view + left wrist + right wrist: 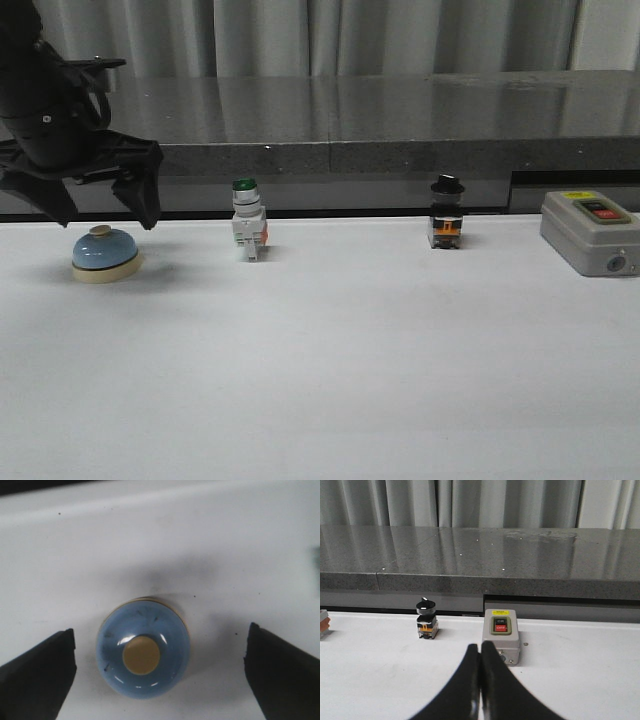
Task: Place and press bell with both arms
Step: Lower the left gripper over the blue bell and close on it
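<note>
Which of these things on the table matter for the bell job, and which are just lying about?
Part of the job:
- bell, sitting on the table
- left pincer, open, above the bell, a finger on each side
- right pincer, shut, away from the bell

Just lying about:
- green-capped push-button
- black-capped switch
- grey switch box

The bell (143,654) sits on the table (150,545), centred between the left gripper's (160,675) spread jaws, touching neither. The control box (501,637) lies just beyond the right gripper's (480,667) closed jaws.
</note>
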You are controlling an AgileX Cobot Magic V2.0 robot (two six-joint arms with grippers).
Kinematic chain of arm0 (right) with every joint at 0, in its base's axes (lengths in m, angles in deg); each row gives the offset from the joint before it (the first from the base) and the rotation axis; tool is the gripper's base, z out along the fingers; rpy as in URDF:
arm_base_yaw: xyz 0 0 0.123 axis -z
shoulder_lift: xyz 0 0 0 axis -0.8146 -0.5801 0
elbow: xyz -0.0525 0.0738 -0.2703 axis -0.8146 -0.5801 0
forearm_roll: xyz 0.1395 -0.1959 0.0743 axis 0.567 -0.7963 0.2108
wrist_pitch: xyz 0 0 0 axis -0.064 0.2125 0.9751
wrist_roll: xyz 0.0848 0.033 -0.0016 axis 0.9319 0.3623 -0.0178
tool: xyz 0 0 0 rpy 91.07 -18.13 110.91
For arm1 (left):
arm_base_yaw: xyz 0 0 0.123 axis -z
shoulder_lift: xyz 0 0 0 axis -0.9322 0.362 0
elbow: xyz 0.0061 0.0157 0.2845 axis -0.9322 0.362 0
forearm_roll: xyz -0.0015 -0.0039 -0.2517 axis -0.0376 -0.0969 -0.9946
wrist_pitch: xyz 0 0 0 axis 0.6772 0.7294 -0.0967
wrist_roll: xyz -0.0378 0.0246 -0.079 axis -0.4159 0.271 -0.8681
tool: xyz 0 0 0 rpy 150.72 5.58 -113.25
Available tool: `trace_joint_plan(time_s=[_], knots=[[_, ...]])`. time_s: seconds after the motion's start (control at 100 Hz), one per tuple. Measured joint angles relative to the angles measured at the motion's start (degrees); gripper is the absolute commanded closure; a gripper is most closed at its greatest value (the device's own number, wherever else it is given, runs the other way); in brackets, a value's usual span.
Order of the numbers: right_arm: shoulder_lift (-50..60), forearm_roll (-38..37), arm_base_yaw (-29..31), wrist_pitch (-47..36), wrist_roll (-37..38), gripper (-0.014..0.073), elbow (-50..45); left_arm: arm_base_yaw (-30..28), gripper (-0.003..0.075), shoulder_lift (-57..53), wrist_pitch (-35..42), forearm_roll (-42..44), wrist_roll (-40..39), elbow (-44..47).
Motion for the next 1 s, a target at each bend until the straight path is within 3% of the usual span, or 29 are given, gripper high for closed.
trace_joint_plan(time_s=[1.0], knots=[[0.0, 0.0, 0.0, 0.0, 0.0, 0.0654, 0.0, 0.0, 0.0083, 5.9, 1.5, 0.4, 0.1, -0.3]])
